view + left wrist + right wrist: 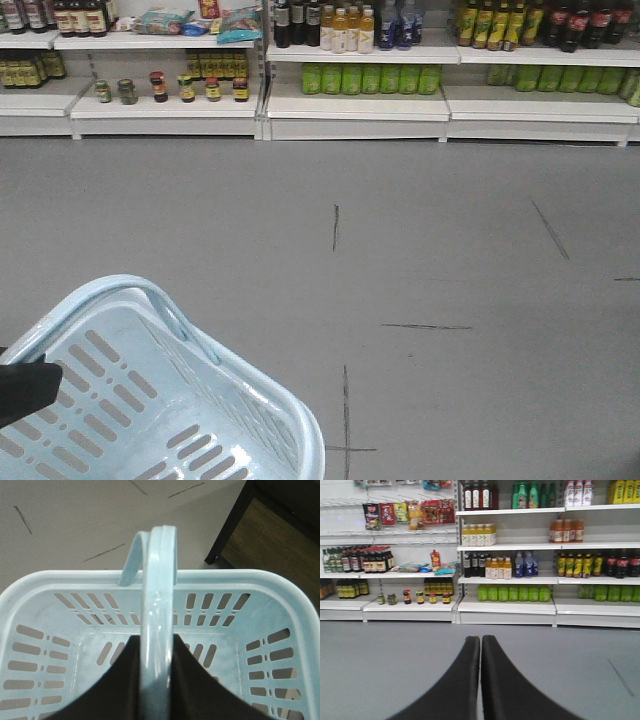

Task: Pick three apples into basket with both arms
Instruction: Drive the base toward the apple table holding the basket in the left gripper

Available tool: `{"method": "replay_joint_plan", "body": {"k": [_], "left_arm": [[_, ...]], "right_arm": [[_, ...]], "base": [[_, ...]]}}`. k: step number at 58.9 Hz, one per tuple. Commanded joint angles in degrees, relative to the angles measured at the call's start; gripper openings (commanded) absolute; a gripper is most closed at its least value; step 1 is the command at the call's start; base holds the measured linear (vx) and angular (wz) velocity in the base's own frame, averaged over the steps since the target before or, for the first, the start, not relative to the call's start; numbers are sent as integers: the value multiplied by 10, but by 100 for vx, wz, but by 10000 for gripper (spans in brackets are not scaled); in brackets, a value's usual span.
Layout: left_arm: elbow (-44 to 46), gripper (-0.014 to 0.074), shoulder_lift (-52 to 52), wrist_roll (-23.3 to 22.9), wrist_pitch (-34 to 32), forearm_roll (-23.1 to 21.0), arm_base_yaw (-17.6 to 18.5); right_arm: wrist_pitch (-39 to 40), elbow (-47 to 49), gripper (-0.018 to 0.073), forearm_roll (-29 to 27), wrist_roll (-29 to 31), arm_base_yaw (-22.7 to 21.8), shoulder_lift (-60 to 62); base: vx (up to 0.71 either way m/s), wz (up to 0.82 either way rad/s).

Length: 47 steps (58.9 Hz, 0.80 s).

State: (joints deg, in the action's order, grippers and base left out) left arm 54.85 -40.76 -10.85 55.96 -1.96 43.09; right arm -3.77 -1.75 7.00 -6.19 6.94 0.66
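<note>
Basket [75,576]: hung by its raised handle [159,580] over the grey floor [450,300], tilted in the front view, slotted bottom bare, 0 fruit inside.
Left gripper [156,642]: clamped on that handle, 1 finger on each side of the bar.
Right gripper [480,639]: fingers pressed together with nothing between them, aimed at the store shelves [505,605].
Apples: none of the 3 in any view; whereabouts impossible to tell.
Dark table [270,540]: black leg just beyond the basket's far right corner.
Step in hand: probably carrying the basket toward the fruit.
Doing it well: grip centred on the handle so the basket hangs level; slow swing; rim stopped short of the table leg; right fingers spread before any reach.
</note>
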Motion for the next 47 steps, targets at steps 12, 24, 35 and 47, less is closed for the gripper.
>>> {"method": "replay_joint_plan", "body": {"k": [12, 24, 35, 47], "left_arm": [[14, -6, 2, -6, -49, -3, 1], [14, -6, 4, -6, -49, -3, 1], [14, -6, 4, -6, -49, -3, 1], [14, -6, 4, -6, -49, -3, 1]], "right_arm": [[41, -5, -5, 4, 5, -3, 7], [41, -5, -5, 4, 5, -3, 7], [41, -5, -5, 4, 5, -3, 7], [41, -5, -5, 4, 5, -3, 7]], "base": [[20, -46], [19, -52], [17, -56], [15, -57]]}}
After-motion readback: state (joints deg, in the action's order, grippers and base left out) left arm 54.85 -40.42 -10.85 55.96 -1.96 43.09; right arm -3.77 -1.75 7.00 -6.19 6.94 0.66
